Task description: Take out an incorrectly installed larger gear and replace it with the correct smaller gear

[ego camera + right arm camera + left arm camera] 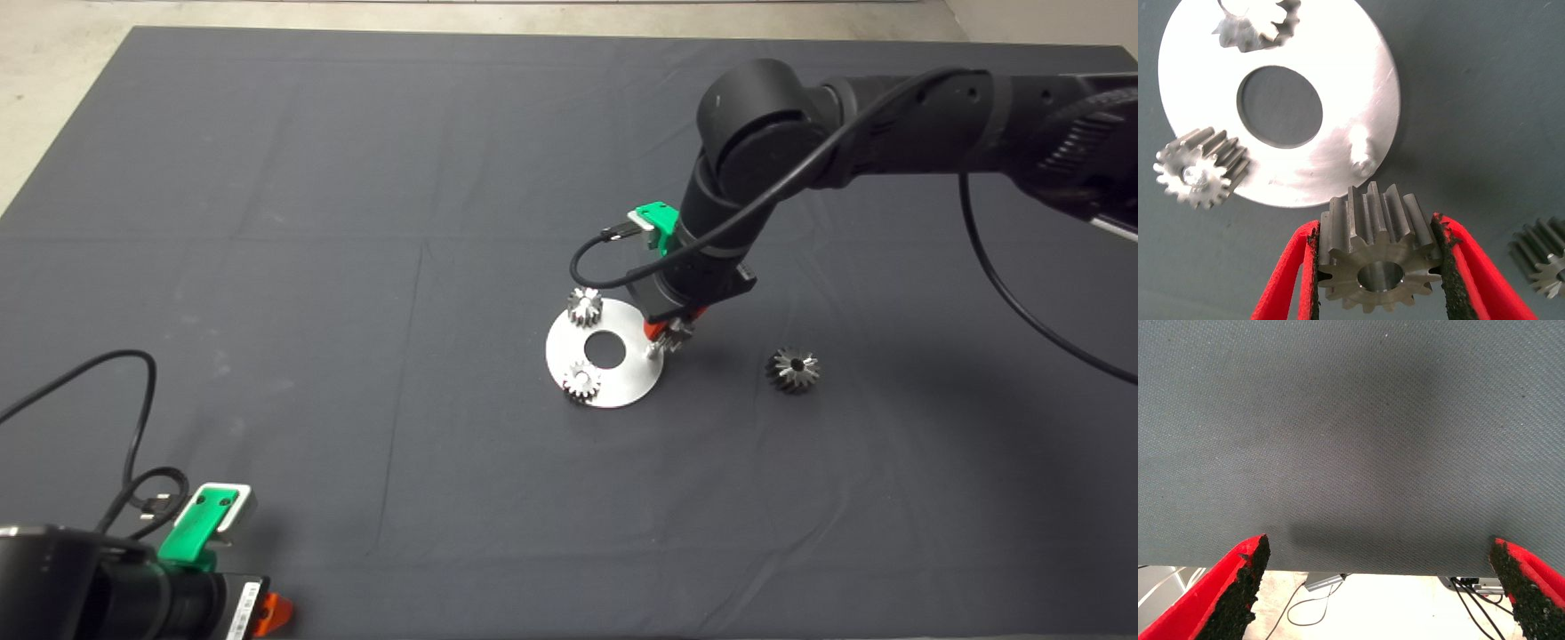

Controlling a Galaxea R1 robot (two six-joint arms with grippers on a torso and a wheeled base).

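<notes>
Dark grey mat (356, 222) covered nearly the whole table, with faint creases across it. Pale concrete floor (53, 80) showed beyond the far and left edges. In the left wrist view, pale floor (1405, 607) lay past the mat edge, with cables (1305, 610) trailing on it.

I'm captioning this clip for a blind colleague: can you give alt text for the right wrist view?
The right gripper holds the smaller gear between its red fingers, just short of a bare peg on a round silver plate. Two pale small gears sit on the plate; the larger gear lies apart on the dark mat.
</notes>
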